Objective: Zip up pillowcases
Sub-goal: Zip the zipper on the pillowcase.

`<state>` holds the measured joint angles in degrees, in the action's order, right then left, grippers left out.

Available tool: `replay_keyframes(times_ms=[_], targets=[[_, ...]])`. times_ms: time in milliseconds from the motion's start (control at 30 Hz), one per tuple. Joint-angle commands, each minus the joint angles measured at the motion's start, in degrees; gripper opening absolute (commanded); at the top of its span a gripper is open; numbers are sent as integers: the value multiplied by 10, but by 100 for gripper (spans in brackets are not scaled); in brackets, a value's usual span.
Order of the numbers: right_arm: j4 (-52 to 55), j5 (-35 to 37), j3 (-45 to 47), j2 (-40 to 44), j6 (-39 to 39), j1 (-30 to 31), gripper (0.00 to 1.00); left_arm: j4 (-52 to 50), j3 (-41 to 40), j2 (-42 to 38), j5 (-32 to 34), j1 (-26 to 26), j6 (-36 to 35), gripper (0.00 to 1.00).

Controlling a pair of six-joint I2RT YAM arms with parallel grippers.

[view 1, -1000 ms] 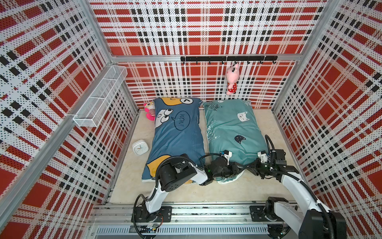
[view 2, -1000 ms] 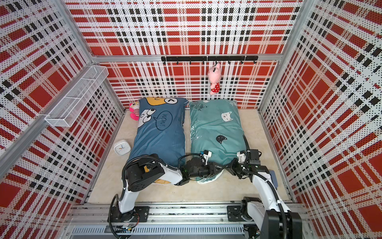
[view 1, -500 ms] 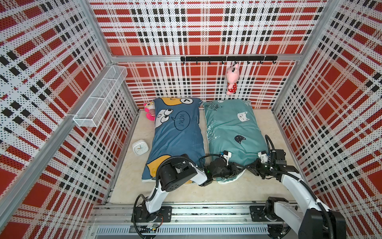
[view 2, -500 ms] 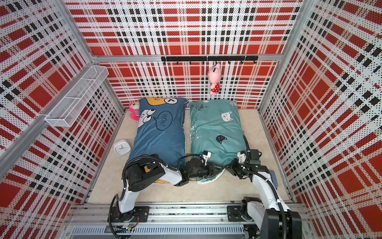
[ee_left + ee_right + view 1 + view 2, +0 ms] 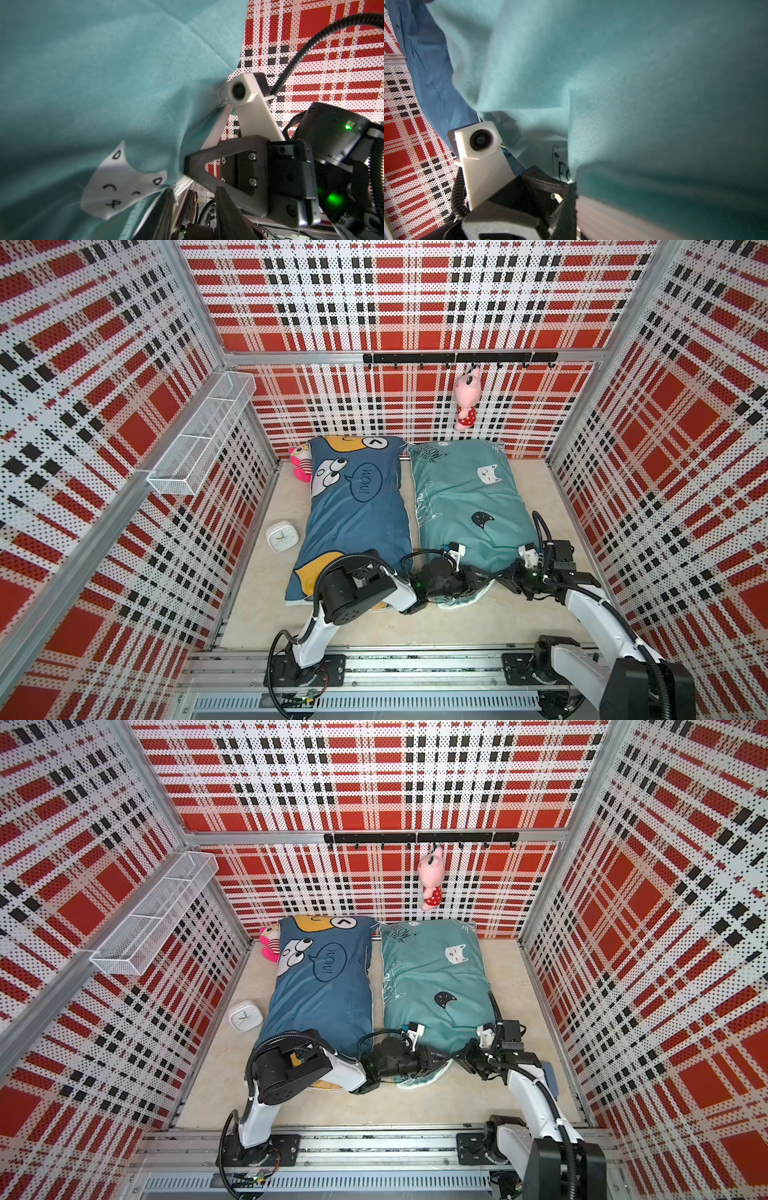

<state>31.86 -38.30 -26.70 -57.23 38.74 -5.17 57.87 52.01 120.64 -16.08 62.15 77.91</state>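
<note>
Two pillowcases lie side by side in both top views, a dark blue one (image 5: 357, 522) and a teal one (image 5: 465, 497) with cat heads. Both grippers meet at the teal one's near edge. My right gripper (image 5: 572, 187) is shut on a pinch of teal fabric at that edge, and the left wrist view shows its tip (image 5: 186, 166) on the cloth. My left gripper (image 5: 193, 189) faces it with its jaws apart. One of its fingers (image 5: 164, 212) lies against the white-taped edge, and nothing sits between the jaws. In a top view the left gripper (image 5: 484, 578) almost touches the right gripper (image 5: 502, 576).
A white clock (image 5: 282, 536) sits on the floor left of the blue pillowcase, and a pink plush (image 5: 301, 462) lies at its far corner. Another pink plush (image 5: 465, 404) hangs from the hook rail (image 5: 457, 358). A wire basket (image 5: 203, 439) juts from the left wall. Plaid walls close in on three sides.
The left gripper's jaws have narrowed a little beside the teal edge. The right gripper keeps its hold, and neither arm has visibly shifted.
</note>
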Motion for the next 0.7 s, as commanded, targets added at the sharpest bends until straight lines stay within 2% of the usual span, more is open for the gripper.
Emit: replay_keyframes(times_ms=[0, 433, 567, 667], targets=[[-5, -4, 6, 6, 1, -5, 0, 16, 9, 16, -7, 3, 1, 37], [0, -5, 2, 11, 0, -6, 0, 22, 16, 28, -12, 2, 8, 30], [-3, -13, 2, 11, 2, -7, 0, 24, 17, 31, -12, 4, 10, 38], [-12, -32, 5, 12, 9, -8, 0, 25, 20, 35, -15, 5, 10, 41]])
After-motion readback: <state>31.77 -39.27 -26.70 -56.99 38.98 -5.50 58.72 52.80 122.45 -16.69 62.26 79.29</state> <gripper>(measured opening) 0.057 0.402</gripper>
